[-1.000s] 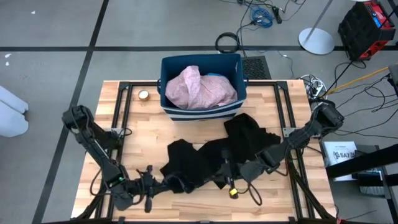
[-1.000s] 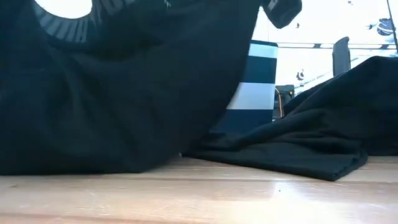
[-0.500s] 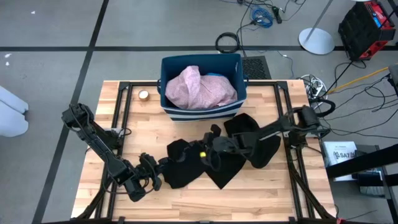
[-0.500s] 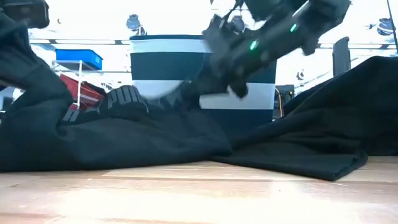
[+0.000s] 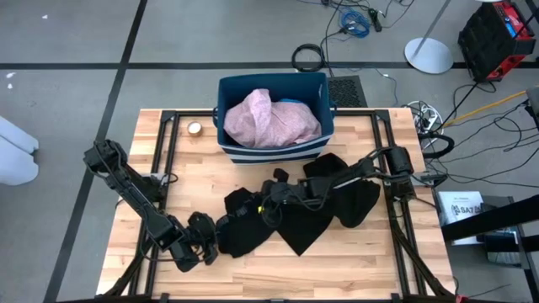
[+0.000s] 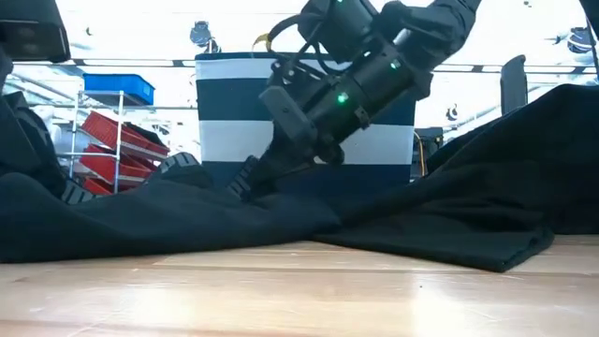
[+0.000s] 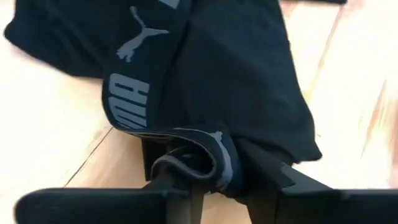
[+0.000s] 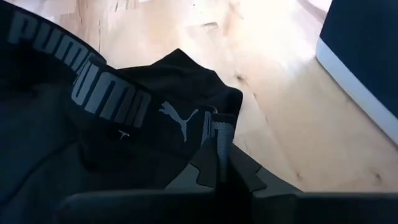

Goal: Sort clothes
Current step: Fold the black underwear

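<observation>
We are working over a pale wooden table (image 5: 345, 261) of butcher-block planks, framed by black rails, standing on a grey floor crossed by dark lines. At the far middle of the table a dark blue fabric bin (image 5: 227, 109) with a white-striped base is sitting, and a large pale pink garment (image 5: 269, 119) is filling it. Just left of the bin a small round object (image 5: 194, 129) is lying on the wood.

Black garments are spreading across the middle of the table. One black piece with a grey lettered waistband (image 7: 134, 81) is stretching between our two grippers, lying low on the wood. To its right, nearer the right rail, a bigger black garment (image 5: 349, 198) is lying in a heap, touching the first.

Our left gripper (image 5: 206, 240) is sitting near the left front of the table at the left end of the black piece; in its wrist view the waistband is lying looped between its fingers (image 7: 165, 180), but we cannot tell whether they are clamping it or standing loose. Our right gripper (image 5: 271, 200) is reaching in from the right, low over the table's middle, pinching the waistband edge with its fingers (image 8: 242, 171) closed on the cloth.

Beyond the table we are seeing coiled cables (image 5: 308, 57), a white round stand base (image 5: 428, 55) and a red-and-black crate (image 5: 495, 34) on the floor. The low view is showing shelving with a blue tray (image 6: 117, 88) and red bins (image 6: 122, 145) in a bright room behind.
</observation>
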Controlling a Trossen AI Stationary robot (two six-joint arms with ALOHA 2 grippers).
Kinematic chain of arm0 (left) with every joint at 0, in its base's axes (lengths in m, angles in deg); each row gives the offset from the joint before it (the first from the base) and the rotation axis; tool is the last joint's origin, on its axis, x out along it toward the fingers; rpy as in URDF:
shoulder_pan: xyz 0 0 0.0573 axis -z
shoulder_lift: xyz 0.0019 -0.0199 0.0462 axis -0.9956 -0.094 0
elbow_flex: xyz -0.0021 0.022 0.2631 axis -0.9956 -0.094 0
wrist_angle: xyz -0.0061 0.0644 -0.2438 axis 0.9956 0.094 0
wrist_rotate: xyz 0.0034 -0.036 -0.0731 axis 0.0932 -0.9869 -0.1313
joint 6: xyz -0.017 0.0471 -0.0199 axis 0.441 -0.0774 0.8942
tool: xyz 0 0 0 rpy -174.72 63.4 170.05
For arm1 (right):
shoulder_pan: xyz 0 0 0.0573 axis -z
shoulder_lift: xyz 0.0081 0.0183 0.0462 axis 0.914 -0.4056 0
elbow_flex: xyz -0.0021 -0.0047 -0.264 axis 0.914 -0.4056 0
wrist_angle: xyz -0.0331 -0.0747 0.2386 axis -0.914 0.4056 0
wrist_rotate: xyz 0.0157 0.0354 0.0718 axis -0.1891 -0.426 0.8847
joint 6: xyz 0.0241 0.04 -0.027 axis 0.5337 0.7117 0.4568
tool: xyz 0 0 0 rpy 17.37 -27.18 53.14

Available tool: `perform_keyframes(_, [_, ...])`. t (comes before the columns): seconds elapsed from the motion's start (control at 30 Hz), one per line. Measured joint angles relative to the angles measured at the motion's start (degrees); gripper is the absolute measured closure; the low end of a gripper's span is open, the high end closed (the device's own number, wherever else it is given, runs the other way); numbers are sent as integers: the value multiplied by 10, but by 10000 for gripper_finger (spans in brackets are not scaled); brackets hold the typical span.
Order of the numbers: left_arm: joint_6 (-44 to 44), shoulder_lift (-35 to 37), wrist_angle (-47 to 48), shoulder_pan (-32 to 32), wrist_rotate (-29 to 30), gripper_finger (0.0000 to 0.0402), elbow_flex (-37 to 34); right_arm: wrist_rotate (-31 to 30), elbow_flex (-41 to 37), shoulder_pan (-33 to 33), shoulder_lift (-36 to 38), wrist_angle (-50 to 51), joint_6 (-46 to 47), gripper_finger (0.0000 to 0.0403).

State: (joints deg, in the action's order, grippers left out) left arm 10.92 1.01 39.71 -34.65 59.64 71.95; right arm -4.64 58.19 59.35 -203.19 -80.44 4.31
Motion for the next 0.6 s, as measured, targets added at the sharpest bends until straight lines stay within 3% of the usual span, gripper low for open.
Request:
perform_keyframes(0.37, [-30,89,47,-1,-70,211,3,0,16,0,0,44,-14,403])
perform_keyframes(0.6, [-25,202,119,-1,-86,197,3,54,16,4,0,44,-3,398])
